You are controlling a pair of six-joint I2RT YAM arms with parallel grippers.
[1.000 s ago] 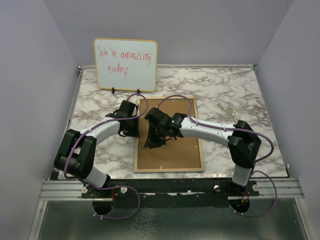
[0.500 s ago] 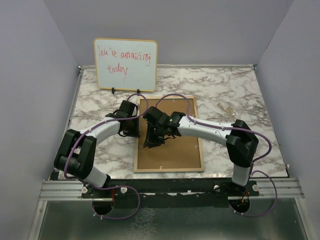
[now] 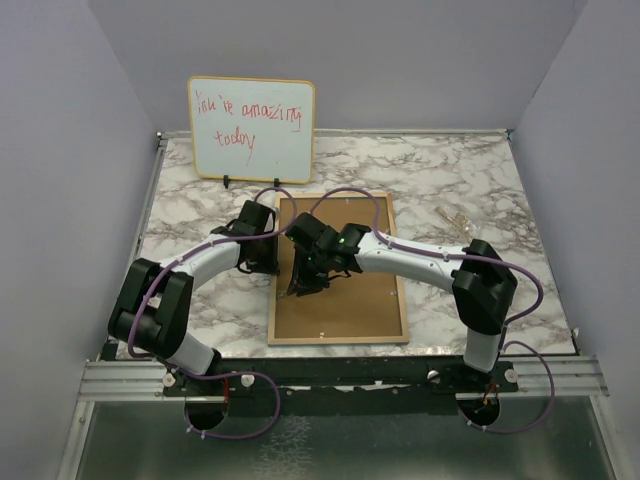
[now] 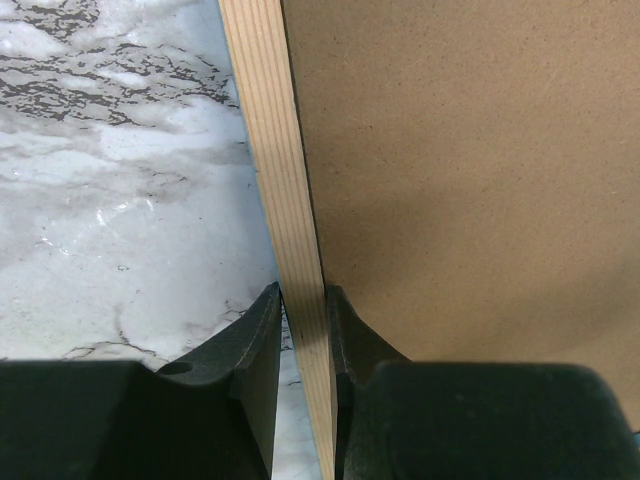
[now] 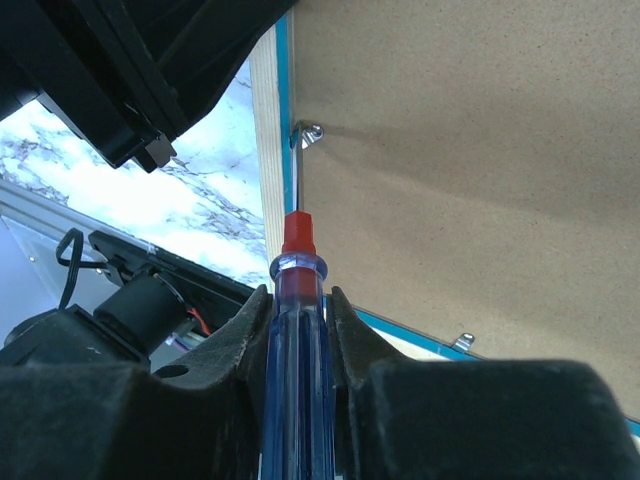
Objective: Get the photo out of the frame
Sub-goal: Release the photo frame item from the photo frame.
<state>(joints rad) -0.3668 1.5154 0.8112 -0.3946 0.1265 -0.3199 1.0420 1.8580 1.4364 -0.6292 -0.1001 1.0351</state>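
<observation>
Frame [image 3: 350, 300] lies back-up on the marble table [image 3: 450, 180], its brown backing board [image 4: 450, 200] on top. Left claw [image 4: 303, 300], only narrowly parted, pinches the pale wood rim [image 4: 275, 150] on the frame's left side, one finger outside the rim and one over the board. Right claw [image 5: 300, 300], above that same side of the frame, is clamped on a blue-handled screwdriver [image 5: 297, 340] whose metal tip meets a small metal tab [image 5: 310, 132] beside the rim

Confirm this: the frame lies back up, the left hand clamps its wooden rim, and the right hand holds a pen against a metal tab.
Not a pen: the right wrist view shows the right hand shut on a blue-handled screwdriver, its tip at the metal tab. The rest holds.
</observation>
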